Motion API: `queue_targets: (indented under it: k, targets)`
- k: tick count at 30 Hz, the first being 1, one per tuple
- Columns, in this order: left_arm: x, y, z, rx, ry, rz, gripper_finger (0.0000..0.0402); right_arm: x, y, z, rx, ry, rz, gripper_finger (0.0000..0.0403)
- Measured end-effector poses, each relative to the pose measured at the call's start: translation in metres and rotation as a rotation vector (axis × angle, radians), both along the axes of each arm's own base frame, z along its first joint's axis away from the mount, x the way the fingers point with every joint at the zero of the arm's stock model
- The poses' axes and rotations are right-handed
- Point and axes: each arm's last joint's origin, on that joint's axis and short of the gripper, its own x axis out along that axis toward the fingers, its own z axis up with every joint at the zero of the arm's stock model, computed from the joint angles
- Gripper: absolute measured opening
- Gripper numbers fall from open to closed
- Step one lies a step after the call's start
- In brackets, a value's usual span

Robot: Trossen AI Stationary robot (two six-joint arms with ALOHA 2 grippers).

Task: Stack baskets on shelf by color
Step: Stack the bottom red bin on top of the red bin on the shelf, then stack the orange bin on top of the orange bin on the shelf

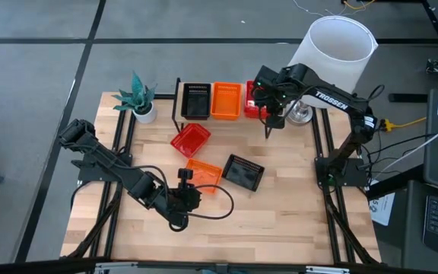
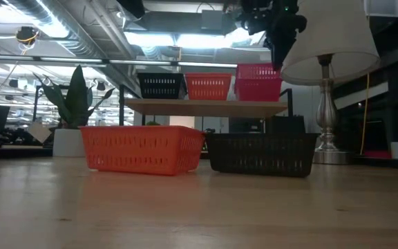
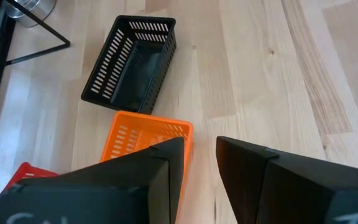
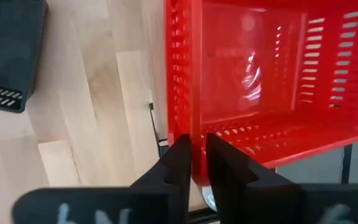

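Right gripper (image 4: 194,152) is seen over a red perforated plastic basket (image 4: 260,74) on the light-wood shelf (image 2: 206,107), fingers slightly apart astride its near rim, basket at 12 o'clock.

Four baskets (image 1: 219,100) on shelf (image 2: 206,107); three below.

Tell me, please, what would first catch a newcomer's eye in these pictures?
A row of perforated plastic baskets, black, orange and red, lines the low light-wood shelf at the table's far edge, with the right pincer straddling a red one's rim. Three more baskets lie loose mid-table: red, orange and black, near the left pincer.
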Motion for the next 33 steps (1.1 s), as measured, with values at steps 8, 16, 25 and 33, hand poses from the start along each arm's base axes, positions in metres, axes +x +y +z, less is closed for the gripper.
queue_targets:
  k: [8,16,25,33]
  targets:
    - [0.000,0.000,0.000,0.000,0.000,0.000,0.0087,0.000,0.000,0.000,-0.001,0.007,0.017,0.0089]
    - [0.000,0.000,0.000,0.000,0.001,0.000,0.0087,0.004,0.014,0.006,0.037,-0.009,0.068,0.0110]
    - [0.001,0.002,0.000,-0.020,-0.014,0.041,0.0087,0.007,0.059,0.032,0.301,-0.162,-0.007,0.0110]
    - [0.009,0.021,-0.001,-0.233,-0.054,0.310,0.0087,-0.003,0.110,0.036,0.600,-0.195,0.200,0.0110]
